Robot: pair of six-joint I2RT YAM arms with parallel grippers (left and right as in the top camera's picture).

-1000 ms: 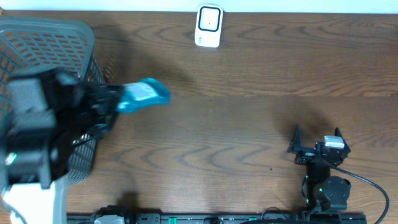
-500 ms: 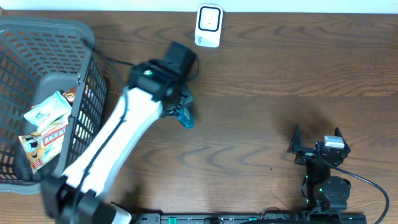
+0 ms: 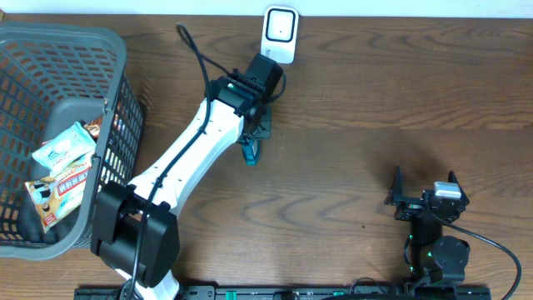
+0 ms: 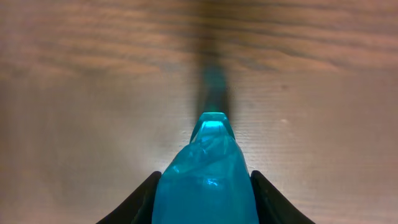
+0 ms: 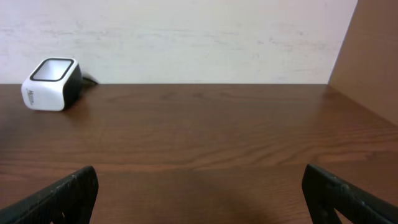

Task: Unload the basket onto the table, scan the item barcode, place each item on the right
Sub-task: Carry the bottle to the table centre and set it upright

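My left gripper is clamped on a blue packet, held over the wooden table near the white scanner at the far edge. My right gripper rests well apart, jaws spread wide, holding nothing.

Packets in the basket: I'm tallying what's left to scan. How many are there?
2 clearly: a white-and-teal packet by the right wall of the basket, an orange-and-white packet just nearer the robot. A brownish scrap beside them may be a third.
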